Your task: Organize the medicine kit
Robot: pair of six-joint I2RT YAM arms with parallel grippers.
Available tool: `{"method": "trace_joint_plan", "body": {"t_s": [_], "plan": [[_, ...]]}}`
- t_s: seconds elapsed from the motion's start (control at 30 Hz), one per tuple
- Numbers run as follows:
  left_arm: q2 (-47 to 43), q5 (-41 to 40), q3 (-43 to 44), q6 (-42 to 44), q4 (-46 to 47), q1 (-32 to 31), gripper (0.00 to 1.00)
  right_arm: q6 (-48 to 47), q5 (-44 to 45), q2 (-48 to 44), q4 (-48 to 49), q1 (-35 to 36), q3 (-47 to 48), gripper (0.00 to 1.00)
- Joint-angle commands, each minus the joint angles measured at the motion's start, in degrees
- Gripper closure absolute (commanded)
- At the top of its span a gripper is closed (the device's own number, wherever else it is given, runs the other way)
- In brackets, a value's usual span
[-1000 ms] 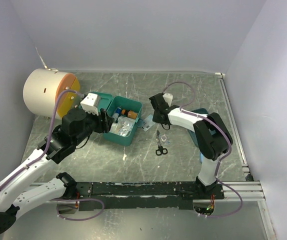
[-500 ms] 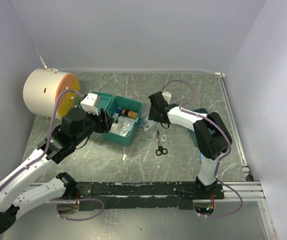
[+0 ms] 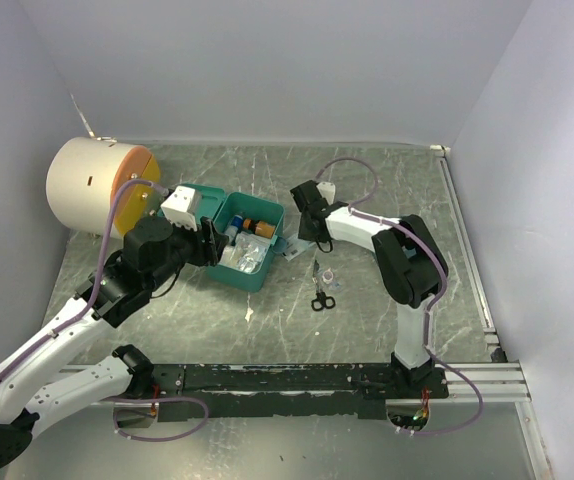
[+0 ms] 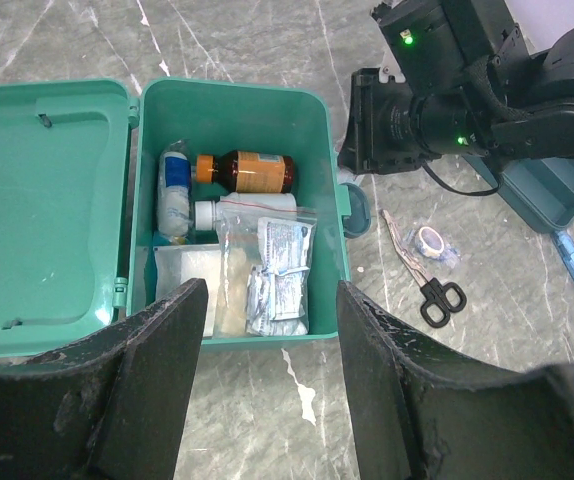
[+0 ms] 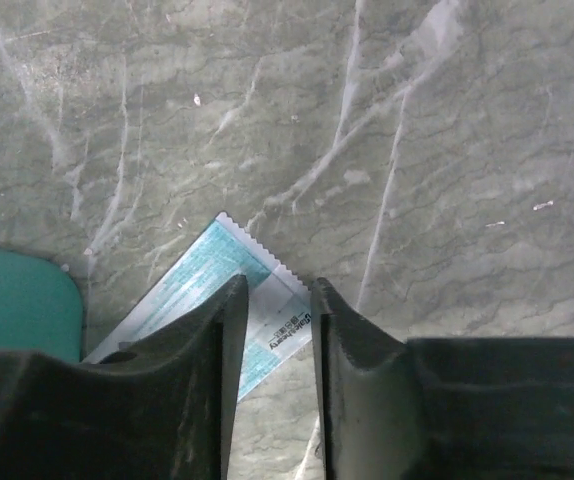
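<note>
Your left gripper point(image 4: 268, 300) hangs with jaws wide over the open medicine kit point(image 4: 237, 110), left of centre on the tabletop point(image 5: 417, 150). Your right gripper point(image 5: 276, 290) has narrow jaws straddling a packet point(image 5: 199, 280) just beside the kit.

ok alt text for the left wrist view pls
Open teal kit holding a brown bottle and bagged sachets, framed by the open left end effector. The right arm is at its right, scissors nearby.
</note>
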Motion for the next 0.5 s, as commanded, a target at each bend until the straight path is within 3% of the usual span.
{"method": "trace_joint_plan", "body": {"t_s": [0.0, 0.17, 0.47], "plan": [[-0.6, 0.6, 0.9, -0.3, 1.0, 0.2, 0.35, 0.2, -0.7, 1.5, -1.4, -0.5, -1.2, 0.76], [-0.3, 1.0, 0.9, -0.4, 1.0, 0.2, 0.35, 0.2, -0.9, -1.1, 0.7, -1.0, -2.9, 1.0], [-0.2, 1.2, 0.9, -0.5, 1.0, 0.2, 0.35, -1.7, -1.8, -6.7, 3.1, -1.6, -5.2, 1.0]]}}
